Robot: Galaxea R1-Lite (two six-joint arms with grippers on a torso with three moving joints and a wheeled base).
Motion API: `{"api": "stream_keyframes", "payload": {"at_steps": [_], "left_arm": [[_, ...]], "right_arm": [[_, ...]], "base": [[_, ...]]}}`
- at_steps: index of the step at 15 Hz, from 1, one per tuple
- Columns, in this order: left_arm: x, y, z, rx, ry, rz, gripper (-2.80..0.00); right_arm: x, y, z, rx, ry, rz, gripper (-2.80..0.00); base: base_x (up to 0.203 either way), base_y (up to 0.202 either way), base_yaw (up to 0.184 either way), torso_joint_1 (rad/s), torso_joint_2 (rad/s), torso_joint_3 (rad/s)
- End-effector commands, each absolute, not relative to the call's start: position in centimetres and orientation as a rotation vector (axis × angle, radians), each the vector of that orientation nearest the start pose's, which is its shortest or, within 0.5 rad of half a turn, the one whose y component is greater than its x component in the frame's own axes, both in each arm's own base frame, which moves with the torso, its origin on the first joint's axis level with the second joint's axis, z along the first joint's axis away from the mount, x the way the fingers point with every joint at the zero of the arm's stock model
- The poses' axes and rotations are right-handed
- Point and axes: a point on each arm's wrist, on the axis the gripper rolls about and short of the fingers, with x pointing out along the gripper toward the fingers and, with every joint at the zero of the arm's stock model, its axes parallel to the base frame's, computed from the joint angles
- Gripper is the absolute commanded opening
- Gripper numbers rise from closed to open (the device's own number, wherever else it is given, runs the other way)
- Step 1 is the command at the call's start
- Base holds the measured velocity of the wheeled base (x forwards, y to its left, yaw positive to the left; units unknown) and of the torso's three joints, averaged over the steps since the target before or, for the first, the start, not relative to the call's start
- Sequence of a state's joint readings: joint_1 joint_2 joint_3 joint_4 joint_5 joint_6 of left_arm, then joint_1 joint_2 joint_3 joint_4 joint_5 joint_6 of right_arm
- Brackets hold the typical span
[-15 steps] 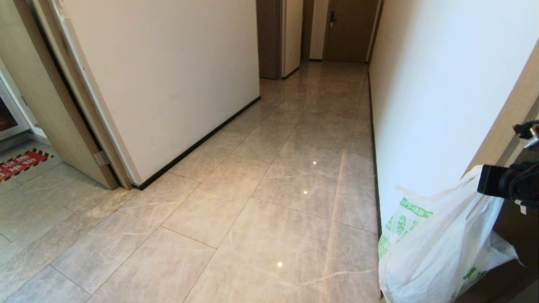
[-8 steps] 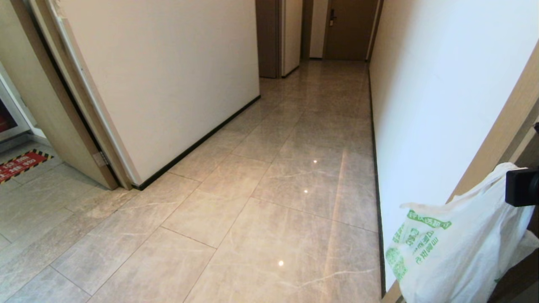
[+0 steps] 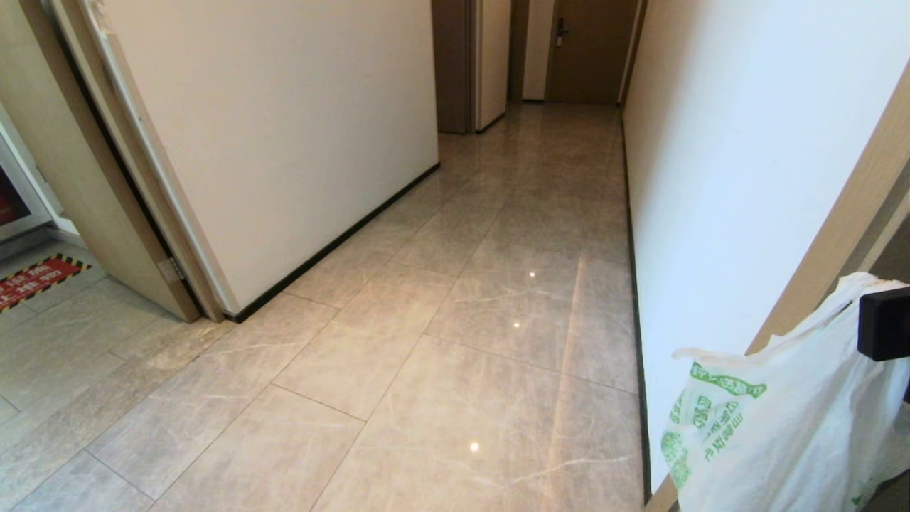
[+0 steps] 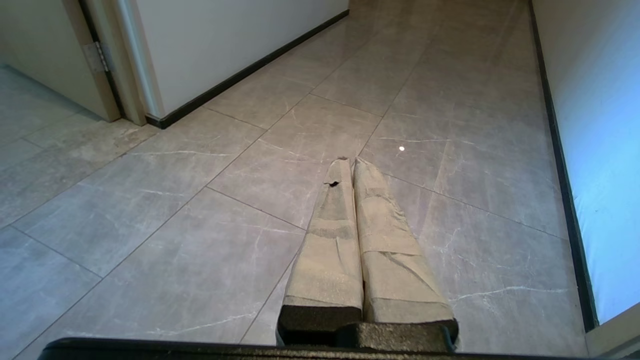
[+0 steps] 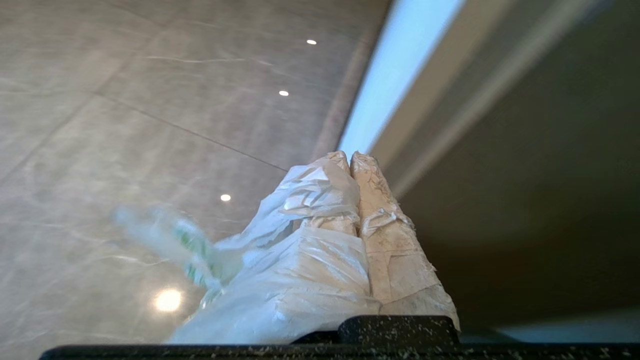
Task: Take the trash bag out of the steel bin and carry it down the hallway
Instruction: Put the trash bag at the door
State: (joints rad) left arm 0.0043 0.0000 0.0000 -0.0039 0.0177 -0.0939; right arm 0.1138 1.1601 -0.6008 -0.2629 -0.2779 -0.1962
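**Already lifted: one bag carried at the hallway's right wall**

Only one trash bag (image 3: 782,419) is seen, hanging at the lower right of the head view, close beside the white wall (image 3: 739,178). It is held up by its loop handle so that its body hangs free of the floor (image 3: 455,341), which suits carrying. In the right wrist view, the right gripper (image 5: 350,156) is shown with fingers (image 5: 385,240) clamped together on the bunched plastic. One left gripper (image 4: 349,161) is seen in its own wrist view, fingers pressed shut on nothing, pointed over bare tiles and judged idle. The steel bin is in no view. Two brown doors (image 3: 590,50) are counted at the upper centre, where the hallway ends.
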Motion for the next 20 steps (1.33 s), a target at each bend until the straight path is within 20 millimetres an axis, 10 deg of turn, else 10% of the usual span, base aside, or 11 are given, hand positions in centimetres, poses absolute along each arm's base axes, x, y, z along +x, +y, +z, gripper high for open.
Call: {"api": "stream_keyframes", "payload": {"at_steps": [1,7,16,20], "left_arm": [[-2.3,0.0,7.6,-0.095,-0.005,0.023,-2.8],[-2.3,0.0,7.6,-0.095,-0.006,0.023,-2.8],[-2.3,0.0,7.6,-0.095,-0.006,0.023,-2.8],[-2.3,0.0,7.6,-0.095,-0.005,0.023,-2.8]], "right_arm": [[17.8,1.6,22.0,-0.245,0.311,-0.078,-2.8],[23.2,2.6,23.9,-0.068,0.491,0.235,-2.8],[34.9,4.2,19.2,0.219,0.742,0.344,-2.8],[35.8,7.0,16.8,0.192,0.852,0.44,-2.8]], "base": [[0.0,0.0,0.0,0.0,0.0,0.0],[0.0,0.0,0.0,0.0,0.0,0.0],[0.0,0.0,0.0,0.0,0.0,0.0],[0.0,0.0,0.0,0.0,0.0,0.0]]}}
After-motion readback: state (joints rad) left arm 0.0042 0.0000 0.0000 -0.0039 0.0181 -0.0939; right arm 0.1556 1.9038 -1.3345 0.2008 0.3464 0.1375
